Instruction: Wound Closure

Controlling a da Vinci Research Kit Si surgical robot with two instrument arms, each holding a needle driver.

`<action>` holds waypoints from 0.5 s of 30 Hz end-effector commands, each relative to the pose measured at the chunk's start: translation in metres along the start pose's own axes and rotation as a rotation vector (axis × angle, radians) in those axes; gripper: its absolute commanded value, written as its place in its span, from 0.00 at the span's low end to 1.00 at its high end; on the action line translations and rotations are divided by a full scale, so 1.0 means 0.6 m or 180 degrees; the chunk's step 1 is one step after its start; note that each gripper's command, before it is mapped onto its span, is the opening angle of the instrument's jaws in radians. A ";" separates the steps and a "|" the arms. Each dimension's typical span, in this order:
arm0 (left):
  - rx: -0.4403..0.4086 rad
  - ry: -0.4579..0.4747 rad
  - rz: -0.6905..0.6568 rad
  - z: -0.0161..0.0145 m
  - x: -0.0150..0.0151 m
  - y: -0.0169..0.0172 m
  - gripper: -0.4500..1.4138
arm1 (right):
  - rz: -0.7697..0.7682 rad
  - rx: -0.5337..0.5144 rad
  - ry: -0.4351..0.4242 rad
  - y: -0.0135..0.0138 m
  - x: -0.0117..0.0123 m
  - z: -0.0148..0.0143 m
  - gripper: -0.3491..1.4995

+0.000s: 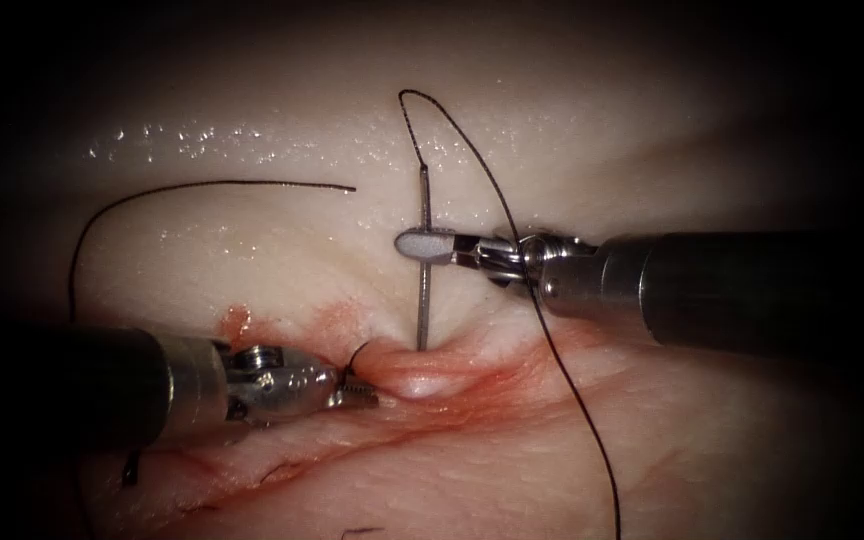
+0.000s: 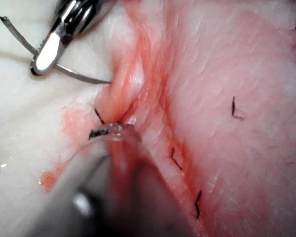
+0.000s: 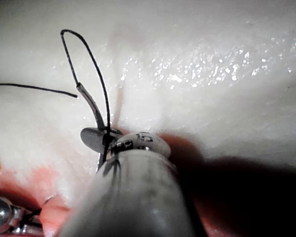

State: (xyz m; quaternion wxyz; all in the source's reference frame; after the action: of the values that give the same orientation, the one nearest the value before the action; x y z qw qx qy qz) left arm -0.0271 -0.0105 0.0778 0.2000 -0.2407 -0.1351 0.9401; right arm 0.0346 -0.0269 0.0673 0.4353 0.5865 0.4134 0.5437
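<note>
The needle [image 1: 422,270] is clamped mid-curve by the right tool [image 1: 430,246], its tip entering the tissue [image 1: 652,440]; the cut's edge is pinched up by the left tool [image 1: 357,392] as countertraction.

My needle [image 1: 422,300] hides its tip in the tissue [image 1: 652,440]; thread [image 1: 592,440] runs off at twelve o'clock

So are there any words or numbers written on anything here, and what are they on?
"10", or something close to it: small dark marks on the wrist of the right arm's tool, just behind its gripper, which is shut on the needle about mid-curve. The marks are too blurred to read for sure.
Nothing readable on the left arm's tool, the thread or the tissue.
</note>
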 end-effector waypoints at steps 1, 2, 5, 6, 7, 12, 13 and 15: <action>0.0000 0.0001 0.0001 0.0013 0.0003 0.0001 0.34 | 0.0004 0.0012 -0.0015 0.0002 -0.0003 0.0016 0.00; -0.0001 0.0001 0.0001 0.0013 0.0003 0.0001 0.34 | 0.0080 0.0024 -0.0025 -0.0001 -0.0010 0.0017 0.00; -0.0002 0.0001 0.0002 0.0013 0.0003 0.0001 0.34 | 0.0123 0.0029 -0.0039 -0.0007 -0.0019 0.0017 0.00; -0.0002 0.0001 0.0002 0.0013 0.0003 0.0001 0.34 | 0.0145 0.0029 -0.0042 -0.0008 -0.0020 0.0018 0.00; 0.0006 -0.0002 0.0001 0.0012 0.0003 0.0001 0.34 | 0.0148 0.0041 -0.0045 -0.0011 -0.0023 0.0018 0.00; 0.0006 -0.0002 0.0001 0.0012 0.0003 0.0000 0.34 | 0.0202 0.0056 -0.0088 -0.0023 -0.0036 0.0021 0.00; 0.0006 -0.0002 0.0001 0.0012 0.0003 0.0000 0.34 | 0.0206 0.0059 -0.0093 -0.0026 -0.0039 0.0021 0.00; 0.0006 -0.0002 0.0001 0.0012 0.0003 0.0000 0.34 | 0.0213 0.0062 -0.0099 -0.0032 -0.0044 0.0023 0.00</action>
State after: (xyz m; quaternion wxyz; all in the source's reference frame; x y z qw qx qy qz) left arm -0.0271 -0.0105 0.0778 0.2002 -0.2398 -0.1342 0.9404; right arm 0.0349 -0.0290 0.0642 0.4171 0.6131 0.3909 0.5453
